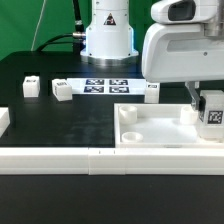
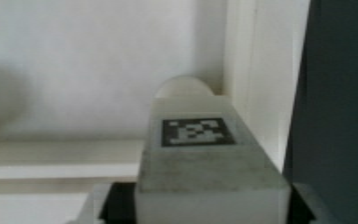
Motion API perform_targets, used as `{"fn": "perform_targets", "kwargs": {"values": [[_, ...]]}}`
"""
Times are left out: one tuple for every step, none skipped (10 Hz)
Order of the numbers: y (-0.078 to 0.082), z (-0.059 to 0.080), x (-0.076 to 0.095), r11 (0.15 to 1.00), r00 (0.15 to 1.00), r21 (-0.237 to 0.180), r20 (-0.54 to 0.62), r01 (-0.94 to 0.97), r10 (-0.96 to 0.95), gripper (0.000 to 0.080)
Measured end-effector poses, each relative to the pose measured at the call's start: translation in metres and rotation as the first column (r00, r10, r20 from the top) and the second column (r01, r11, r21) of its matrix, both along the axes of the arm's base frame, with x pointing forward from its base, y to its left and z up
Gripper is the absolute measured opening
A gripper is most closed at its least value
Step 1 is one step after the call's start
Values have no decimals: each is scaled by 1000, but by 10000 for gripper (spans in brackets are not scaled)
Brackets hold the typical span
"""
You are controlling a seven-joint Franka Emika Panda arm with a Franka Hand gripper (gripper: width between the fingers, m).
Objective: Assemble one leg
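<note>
My gripper is shut on a leg, a stubby white block with a black-and-white tag facing out. It holds the leg upright at the near right corner of the large white square panel in the exterior view. In the wrist view the leg fills the middle between my dark fingers, the gripper closed on its lower part. Its rounded tip points at the panel's raised rim. Whether the leg touches the panel is hidden.
Three more loose legs lie on the black table: two at the back left and one near the panel. The marker board lies by the robot base. Long white rails run along the front; another white part is at the left edge.
</note>
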State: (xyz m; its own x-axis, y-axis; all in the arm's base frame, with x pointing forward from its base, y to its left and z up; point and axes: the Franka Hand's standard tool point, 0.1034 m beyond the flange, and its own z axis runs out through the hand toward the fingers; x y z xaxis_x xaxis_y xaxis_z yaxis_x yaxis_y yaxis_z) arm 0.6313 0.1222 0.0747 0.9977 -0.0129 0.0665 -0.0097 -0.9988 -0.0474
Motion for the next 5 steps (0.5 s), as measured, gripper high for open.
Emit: {"fn": "perform_targets", "kwargs": {"values": [[0, 0, 0, 1000, 1000, 1, -1, 19, -19, 294], [0, 0, 0, 999, 999, 5, -1, 47, -47, 294], [-2, -1, -1, 982, 982, 18, -1, 189, -189, 294], [-2, -1, -3, 949, 949, 31, -11, 314, -314, 294], [-3, -1, -3, 904, 905, 38, -20, 425, -425, 294]]}}
